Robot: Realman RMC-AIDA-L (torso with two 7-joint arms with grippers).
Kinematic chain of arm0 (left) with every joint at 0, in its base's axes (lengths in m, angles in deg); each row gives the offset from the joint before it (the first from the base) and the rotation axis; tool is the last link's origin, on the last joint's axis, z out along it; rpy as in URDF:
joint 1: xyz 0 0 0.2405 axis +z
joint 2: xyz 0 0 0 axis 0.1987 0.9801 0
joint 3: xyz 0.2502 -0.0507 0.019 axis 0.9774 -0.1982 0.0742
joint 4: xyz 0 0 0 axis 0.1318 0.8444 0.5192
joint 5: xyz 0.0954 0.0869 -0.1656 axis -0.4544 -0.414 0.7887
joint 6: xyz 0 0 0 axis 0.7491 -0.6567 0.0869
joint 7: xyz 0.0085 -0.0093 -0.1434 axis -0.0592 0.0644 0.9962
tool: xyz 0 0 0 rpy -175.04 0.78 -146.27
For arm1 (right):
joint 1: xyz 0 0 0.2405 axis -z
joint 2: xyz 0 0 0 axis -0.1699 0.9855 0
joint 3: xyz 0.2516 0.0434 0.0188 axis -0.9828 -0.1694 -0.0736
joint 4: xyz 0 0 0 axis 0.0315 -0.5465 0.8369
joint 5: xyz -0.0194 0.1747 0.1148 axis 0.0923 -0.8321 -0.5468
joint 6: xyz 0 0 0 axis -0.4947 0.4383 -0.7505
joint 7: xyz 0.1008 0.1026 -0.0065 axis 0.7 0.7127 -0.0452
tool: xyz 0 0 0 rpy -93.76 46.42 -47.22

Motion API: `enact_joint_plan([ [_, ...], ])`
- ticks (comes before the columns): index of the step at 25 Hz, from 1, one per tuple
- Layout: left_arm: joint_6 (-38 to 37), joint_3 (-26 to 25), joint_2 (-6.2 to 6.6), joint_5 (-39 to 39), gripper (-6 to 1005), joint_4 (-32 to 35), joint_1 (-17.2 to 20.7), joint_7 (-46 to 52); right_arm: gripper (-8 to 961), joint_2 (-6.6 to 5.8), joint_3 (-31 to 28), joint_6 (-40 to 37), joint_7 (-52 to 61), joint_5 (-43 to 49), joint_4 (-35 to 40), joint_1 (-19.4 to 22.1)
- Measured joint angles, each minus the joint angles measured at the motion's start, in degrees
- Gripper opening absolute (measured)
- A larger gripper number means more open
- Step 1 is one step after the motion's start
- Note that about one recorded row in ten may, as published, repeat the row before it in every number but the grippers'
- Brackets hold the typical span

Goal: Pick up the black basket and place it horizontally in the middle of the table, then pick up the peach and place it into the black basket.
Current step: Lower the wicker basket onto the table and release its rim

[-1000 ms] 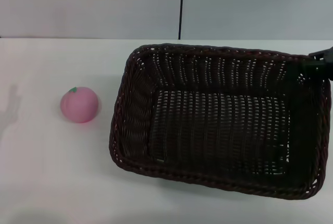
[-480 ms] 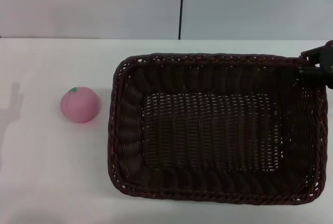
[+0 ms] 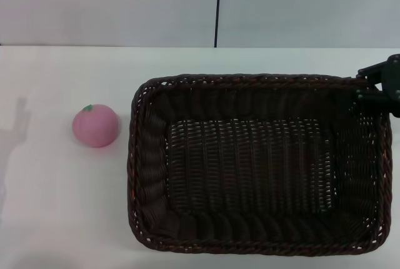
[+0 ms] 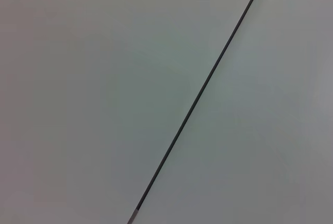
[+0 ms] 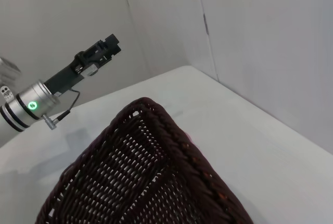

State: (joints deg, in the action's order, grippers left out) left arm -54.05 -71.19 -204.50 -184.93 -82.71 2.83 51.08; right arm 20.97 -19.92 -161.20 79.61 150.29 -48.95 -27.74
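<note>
Where the frame cut it off at the right edge of the head view, the right gripper (image 3: 379,86) sat at the far right corner of the black basket (image 3: 256,162), its dark fingers on the braided rim — whether they were clamped on the rim or merely against it could not be told, since most of the claw lay outside the picture. From there the basket spread leftward, its long side running across the table (image 3: 62,206), its open weave facing up and its near edge almost touching the bottom of the frame. Just beyond its left end, apart from the rim, the peach (image 3: 95,126) rested on the white surface with its green spot on top. Farther out, the left gripper (image 5: 99,52) showed only in the right wrist view — raised well above the table, its finger gap too small to make out.
</note>
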Motion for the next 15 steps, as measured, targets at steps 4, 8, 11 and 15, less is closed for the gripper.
enact_joint_plan([
  [4, 0.02, 0.09, -0.04, 0.00, 691, -0.17, 0.01, 0.00, 202, -0.06, 0.66, 0.94, -0.13, 1.01, -0.08, -0.01],
  [8, 0.05, 0.51, -0.07, 0.00, 691, -0.66, 0.02, 0.00, 211, 0.09, 0.96, 1.10, -0.44, 1.28, 0.25, 0.18],
  [11, 0.05, 0.51, -0.07, 0.00, 690, -0.66, 0.02, 0.00, 218, 0.12, 0.97, 1.25, -0.55, 1.31, 0.10, 0.09],
  [15, 0.05, 0.85, -0.07, 0.00, 690, -1.25, 0.03, 0.00, 228, 0.09, 0.92, 1.86, -0.67, 1.33, 0.03, -0.03],
])
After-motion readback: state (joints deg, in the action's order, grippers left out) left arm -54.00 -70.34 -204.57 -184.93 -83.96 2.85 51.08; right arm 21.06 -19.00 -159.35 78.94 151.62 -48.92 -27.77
